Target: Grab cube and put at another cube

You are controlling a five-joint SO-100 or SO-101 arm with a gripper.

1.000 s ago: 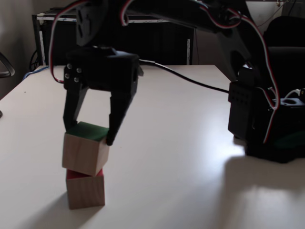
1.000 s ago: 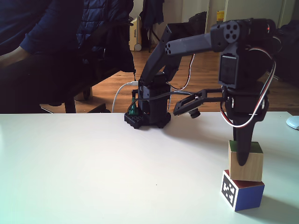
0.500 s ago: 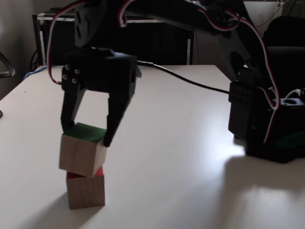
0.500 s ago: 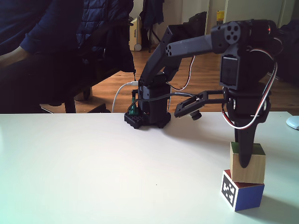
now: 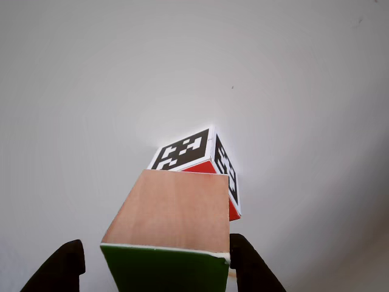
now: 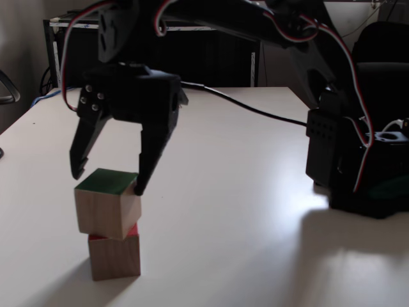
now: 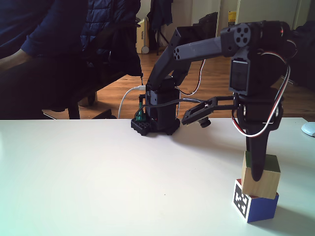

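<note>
The cube (image 6: 105, 208), light wood with a green top, rests level on another cube (image 6: 115, 257), offset a little to the left in a fixed view. In the other view the cube (image 5: 173, 210) covers most of another cube (image 5: 189, 149), whose black-and-white markers and red face peek out behind it. My gripper (image 6: 107, 180) is open and straddles the cube's top; the left fingertip hangs clear of it and the right fingertip sits at its upper right edge. From the side, a finger (image 7: 257, 162) crosses in front of the cube (image 7: 269, 177) above another cube (image 7: 258, 206).
The arm's base (image 6: 358, 166) stands at the right of the white table (image 6: 243, 243), with a black cable (image 6: 255, 109) running back across it. A seated person (image 7: 44, 54) is behind the table's far edge in a fixed view.
The jaws have spread apart and let go of the cube. It was tilted in the grip and now sits level on the marker cube. The gripper shifted slightly sideways.
</note>
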